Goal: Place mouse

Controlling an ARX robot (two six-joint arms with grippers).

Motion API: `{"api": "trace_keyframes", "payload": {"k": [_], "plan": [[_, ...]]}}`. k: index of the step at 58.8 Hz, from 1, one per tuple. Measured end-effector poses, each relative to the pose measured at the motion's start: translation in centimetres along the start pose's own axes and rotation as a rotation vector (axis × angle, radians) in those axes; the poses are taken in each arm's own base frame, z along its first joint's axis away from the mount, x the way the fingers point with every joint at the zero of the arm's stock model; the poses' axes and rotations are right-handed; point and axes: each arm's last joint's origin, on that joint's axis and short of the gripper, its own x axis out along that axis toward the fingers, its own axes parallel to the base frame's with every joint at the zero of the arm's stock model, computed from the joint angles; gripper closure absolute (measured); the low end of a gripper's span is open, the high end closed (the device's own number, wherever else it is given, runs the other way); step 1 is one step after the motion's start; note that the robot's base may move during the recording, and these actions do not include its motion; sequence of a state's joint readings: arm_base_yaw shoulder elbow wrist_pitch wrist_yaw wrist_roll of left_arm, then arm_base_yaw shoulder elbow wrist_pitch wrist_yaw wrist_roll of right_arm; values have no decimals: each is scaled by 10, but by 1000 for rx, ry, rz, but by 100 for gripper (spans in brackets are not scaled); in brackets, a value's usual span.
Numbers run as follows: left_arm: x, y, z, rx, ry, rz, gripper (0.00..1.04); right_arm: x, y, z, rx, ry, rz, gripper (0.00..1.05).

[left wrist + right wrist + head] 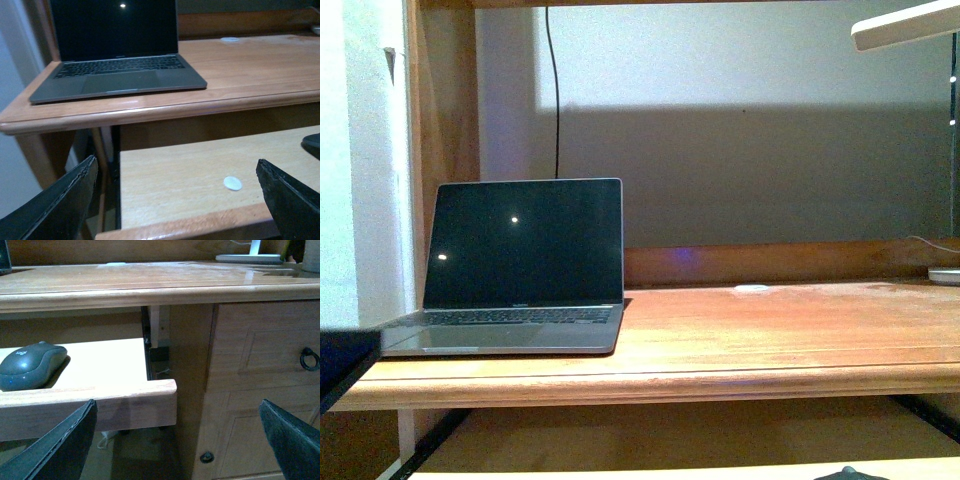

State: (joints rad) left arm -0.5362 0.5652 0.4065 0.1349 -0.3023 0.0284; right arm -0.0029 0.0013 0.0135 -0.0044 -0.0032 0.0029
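Dark grey matte plastic, the small oval mouse (30,365) is seen near the front edge of the pale wooden pull-out shelf (110,360). The left gripper (176,165) and right gripper (177,404) are spread wide, empty. A grasp is judged to be called for first.

Dark grey mouse (31,365); grey laptop (515,265); orange-brown wood desk (770,330).

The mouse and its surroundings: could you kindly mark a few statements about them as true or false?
1. The mouse lies on the pull-out tray under the desktop. True.
2. The laptop is closed. False: its lid stands open, with the screen dark.
3. The right gripper holds the mouse. False: it is open and empty, apart from the mouse.
4. A small white disc lies on that tray. True.
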Motion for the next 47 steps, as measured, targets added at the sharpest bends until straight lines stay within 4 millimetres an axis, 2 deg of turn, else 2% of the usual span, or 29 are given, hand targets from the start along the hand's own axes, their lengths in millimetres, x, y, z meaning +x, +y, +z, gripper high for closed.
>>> {"api": "trace_keyframes", "payload": {"k": [5,9,16,20,33,47], "plan": [[-27,3,-14,-11,-6,155,24,0,0,0,0,0,0,7],[-33,11,-26,-27,-23,198,35,0,0,0,0,0,-1,7],[-36,21,-50,-29,-21,203,52,0,0,0,0,0,1,7],[-37,29,-67,-26,-8,210,69,0,0,0,0,0,-1,7],[-40,39,-75,-30,-25,221,103,0,0,0,0,0,0,7],[-42,52,-85,-32,-19,223,102,0,0,0,0,0,0,7]]}}
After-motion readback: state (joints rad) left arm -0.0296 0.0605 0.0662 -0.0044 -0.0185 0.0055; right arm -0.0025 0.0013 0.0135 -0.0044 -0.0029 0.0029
